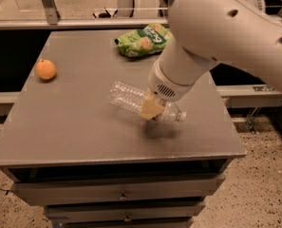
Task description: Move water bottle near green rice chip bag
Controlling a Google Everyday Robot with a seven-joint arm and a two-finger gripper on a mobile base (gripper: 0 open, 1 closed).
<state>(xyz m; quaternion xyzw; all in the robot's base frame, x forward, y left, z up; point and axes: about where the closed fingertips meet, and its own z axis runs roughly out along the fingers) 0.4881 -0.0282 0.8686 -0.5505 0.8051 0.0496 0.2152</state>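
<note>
The water bottle [131, 97] is clear and ribbed, held tilted a little above the grey table [83, 122], its white cap [182, 116] pointing right. My gripper [152, 108] is shut on the water bottle around its middle; one pale yellow finger pad [151, 107] shows in front of it. The green rice chip bag [143, 39] lies at the back of the table, beyond the bottle.
A small orange fruit [45, 69] sits at the table's left side. The table's front edge [117, 158] is close below the bottle, with drawers under it. A rail and floor lie behind the table.
</note>
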